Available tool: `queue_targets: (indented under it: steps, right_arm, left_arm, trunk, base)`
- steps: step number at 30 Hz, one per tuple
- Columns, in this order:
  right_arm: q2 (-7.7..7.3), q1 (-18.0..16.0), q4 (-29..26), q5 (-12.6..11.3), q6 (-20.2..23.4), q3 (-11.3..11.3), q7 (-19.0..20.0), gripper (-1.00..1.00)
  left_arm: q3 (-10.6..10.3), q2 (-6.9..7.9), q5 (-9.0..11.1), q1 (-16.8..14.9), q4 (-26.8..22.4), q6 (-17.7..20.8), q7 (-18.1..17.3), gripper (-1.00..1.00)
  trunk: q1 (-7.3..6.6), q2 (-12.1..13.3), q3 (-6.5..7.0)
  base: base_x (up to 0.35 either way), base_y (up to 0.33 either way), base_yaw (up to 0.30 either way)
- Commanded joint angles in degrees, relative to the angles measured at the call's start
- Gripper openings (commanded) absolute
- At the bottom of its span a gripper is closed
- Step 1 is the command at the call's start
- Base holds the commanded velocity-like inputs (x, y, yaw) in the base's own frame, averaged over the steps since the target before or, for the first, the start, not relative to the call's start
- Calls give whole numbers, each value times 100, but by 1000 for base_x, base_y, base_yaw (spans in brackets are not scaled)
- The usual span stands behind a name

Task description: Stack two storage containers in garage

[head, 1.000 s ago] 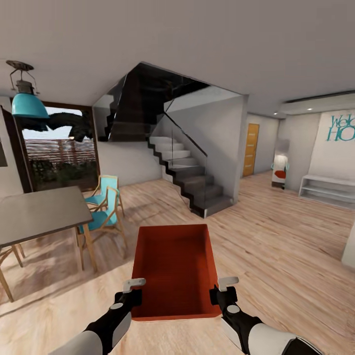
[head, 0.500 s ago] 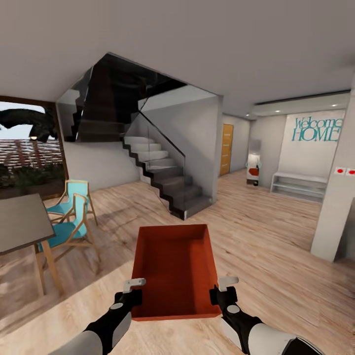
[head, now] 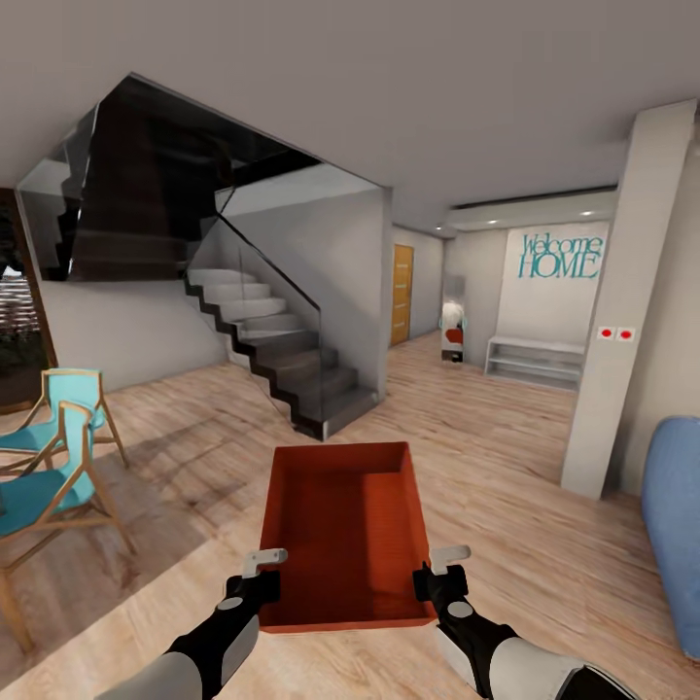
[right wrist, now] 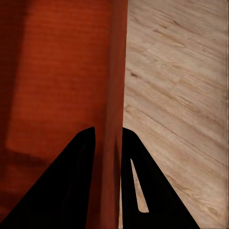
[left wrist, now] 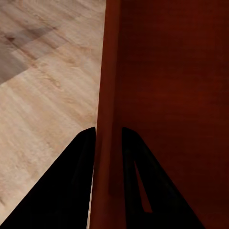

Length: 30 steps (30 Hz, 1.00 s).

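The left claw (head: 264,567) pinches the left wall of the orange-red storage container (head: 345,530), carried low at 6 o'clock above the wood-plank floor (head: 506,457), long axis pointing to 12 o'clock; the right claw (head: 439,564) clamps its right wall.

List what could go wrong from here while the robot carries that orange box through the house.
1. The storage container hangs in the air between the left gripper and the right gripper, each pinching only a thin side wall near one end; a jolt could let it slip or tip.
2. The staircase and the pillar flank the way ahead; a wide swing might clip the box.
3. The chairs stand close on the left.
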Motion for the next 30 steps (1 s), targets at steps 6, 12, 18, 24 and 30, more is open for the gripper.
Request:
queue_targets:
  steps: [6,12,18,24,30]
  right_arm:
    - [8,-6,-9,-36,24,-430,0,-100]
    - [8,-6,-7,-36,24,-430,0,-100]
    - [8,-6,-9,-36,24,-430,0,-100]
    - [8,-6,-5,-36,24,-430,0,-100]
    - [8,-6,-5,-36,24,-430,1,-100]
  left_arm:
    - [-132,4,-33,1,-9,-119,199,-100]
    - [-132,4,-33,0,-9,-119,199,-100]
    - [-132,4,-33,1,-9,-119,199,-100]
    - [-132,4,-33,0,-9,-119,199,-100]
    - [-132,9,-33,0,-9,-119,199,-100]
  trunk:
    - [4,-6,-9]
    - [4,-6,-9]
    - [4,-6,-9]
    - [4,-6,-9]
    - [4,-6,-9]
  base:
    - [315,0,-287]
    - [315,0,-287]
    - [316,0,-287]
    - [316,0,-287]
    - [315,0,-287]
